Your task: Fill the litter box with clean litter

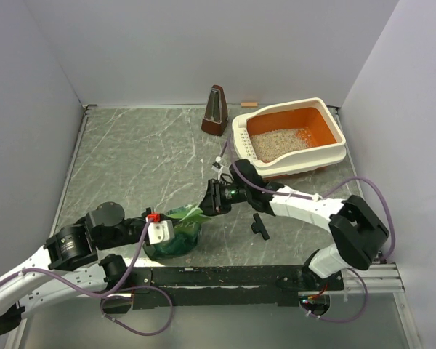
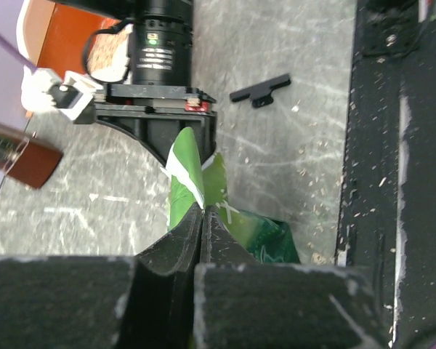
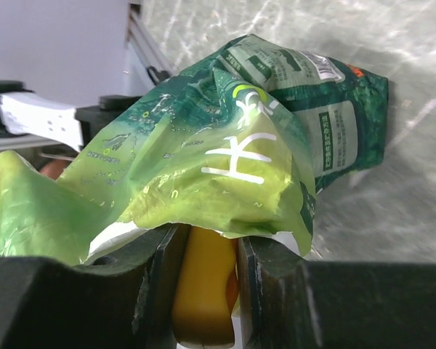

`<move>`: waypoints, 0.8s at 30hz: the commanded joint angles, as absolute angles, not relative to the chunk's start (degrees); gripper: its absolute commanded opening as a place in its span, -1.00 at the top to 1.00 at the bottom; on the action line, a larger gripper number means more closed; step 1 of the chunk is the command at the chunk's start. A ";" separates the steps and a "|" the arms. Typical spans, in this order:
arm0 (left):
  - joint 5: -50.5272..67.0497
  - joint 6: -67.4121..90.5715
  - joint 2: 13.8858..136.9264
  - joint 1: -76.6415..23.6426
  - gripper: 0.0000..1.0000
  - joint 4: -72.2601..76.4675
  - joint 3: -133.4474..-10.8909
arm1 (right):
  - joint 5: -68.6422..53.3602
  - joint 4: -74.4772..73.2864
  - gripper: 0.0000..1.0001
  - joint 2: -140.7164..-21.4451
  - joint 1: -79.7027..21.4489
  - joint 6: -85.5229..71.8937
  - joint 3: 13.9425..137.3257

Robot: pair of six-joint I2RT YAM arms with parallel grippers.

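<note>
Your cream-white plastic litter box (image 1: pixel 305 164) with the orange inside sits at the far right corner of the dark marbled table (image 1: pixel 131 160), with the slotted rim on its left end. There's pale beige clean litter (image 1: pixel 279 142) in it already, covering the near-left part of the floor. Bare orange shows toward the far right.

Both your arms are down at the near middle, working the crinkly green plastic bag (image 1: pixel 176 240). Your left gripper (image 2: pixel 202 214) is pinched tight on a thin fold of the bag, fingers flat together with only the film between them. Your right gripper (image 3: pixel 203 291) faces it from the other side. Its fingers are clamped on a smooth yellow-orange piece (image 3: pixel 202 280), and the bag's upper edge is draped right over those fingers. Honestly can't tell what that piece is from these views. The bag's bottom rests on the table, and its top is pulled up between the two grippers.

Other stuff:
- A small black T-shaped part (image 1: pixel 259 226) lies on the table to the right of the bag, not touching it.
- A brown pyramid-shaped metronome (image 1: pixel 216 111) stands near the back wall, just left of the box.
- A little wooden block (image 1: pixel 248 105) lies against the wall behind it.
</note>
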State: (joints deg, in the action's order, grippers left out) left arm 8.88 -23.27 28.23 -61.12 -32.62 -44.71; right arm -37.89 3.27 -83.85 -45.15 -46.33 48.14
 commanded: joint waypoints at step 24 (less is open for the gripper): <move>0.18 -22.41 26.37 -61.79 0.99 -34.63 -40.43 | -29.00 60.55 1.00 -105.21 -51.60 -78.31 46.07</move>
